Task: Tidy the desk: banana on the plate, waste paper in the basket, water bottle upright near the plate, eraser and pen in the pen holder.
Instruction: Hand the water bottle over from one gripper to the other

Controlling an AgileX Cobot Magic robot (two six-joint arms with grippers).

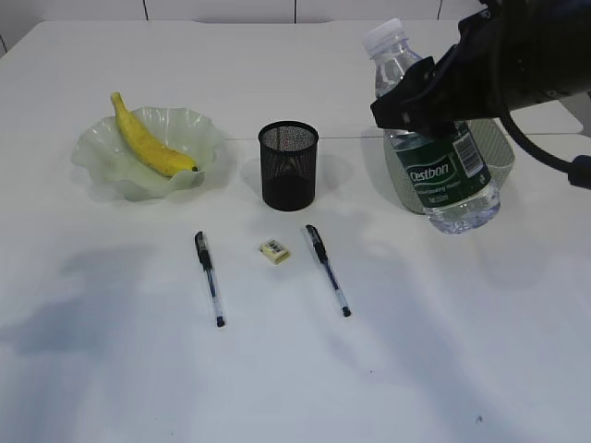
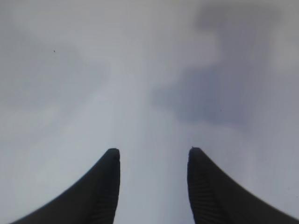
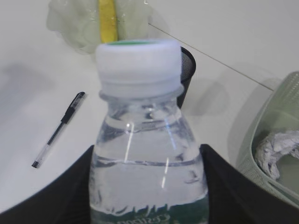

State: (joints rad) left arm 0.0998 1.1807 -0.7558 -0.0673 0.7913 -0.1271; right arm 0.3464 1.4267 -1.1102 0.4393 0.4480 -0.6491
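I'm holding the water bottle (image 1: 441,152) in the right gripper (image 3: 148,182): jaws about mid-open, clamped on both sides of the shoulder, just above the green label. In the exterior view it's sitting in the upper right of the frame, tilted, cap toward upper left, in front of the basket (image 1: 503,148). The base is clear of the desk (image 1: 295,369).

Handling: looks nearly full, so I'm treating it as heavy for this grip and bottom-weighted. Thin clear plastic, smooth and slick, likely flexing under squeeze. The shoulder grip is working; the ribbed area under the cap would slip less, and the label band is softer.

Left gripper (image 2: 153,186) is hanging roughly half open over bare desk, holding nothing.

Banana (image 1: 148,140) is already lying on the plate (image 1: 102,161), upper left. Waste paper (image 3: 278,147) is in the basket. Pen holder (image 1: 288,166) is standing upper centre. Two pens (image 1: 210,277) and the eraser (image 1: 274,250) are still lying loose mid-frame.
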